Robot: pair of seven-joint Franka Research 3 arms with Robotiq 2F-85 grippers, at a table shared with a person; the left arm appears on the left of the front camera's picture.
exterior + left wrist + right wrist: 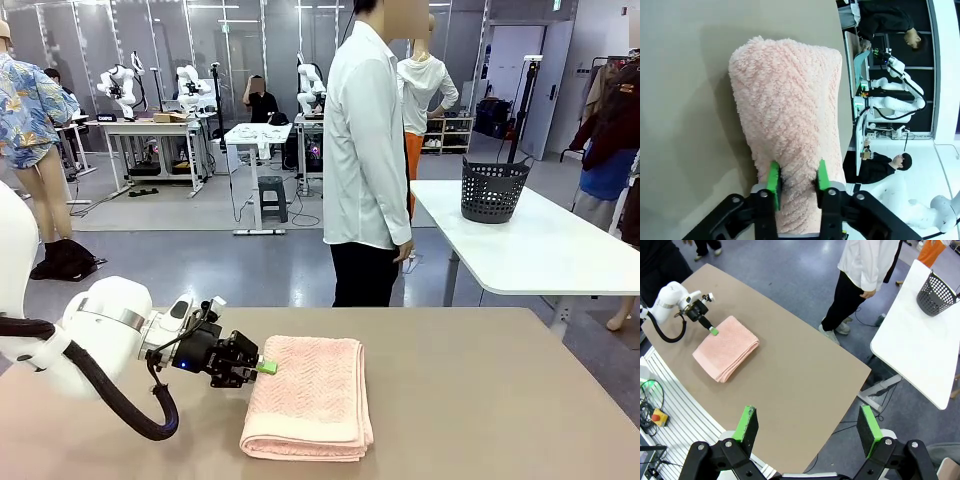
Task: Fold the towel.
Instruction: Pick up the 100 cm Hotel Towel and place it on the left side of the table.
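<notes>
1. Table (480,400), tan, beneath both grippers.
2. Towel (308,395), folded, lying flat right of the left gripper (266,367); its edge pinched between the green pads (773,182).
3. Right gripper (807,430) high above the table, fingers spread wide, holding nothing.

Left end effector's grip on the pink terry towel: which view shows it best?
Left wrist view: the left end effector has its green pads pinched on the folded salmon-pink terry towel edge. Front view shows the contact side-on at the towel's left edge. Right wrist view shows it small, from above.
</notes>
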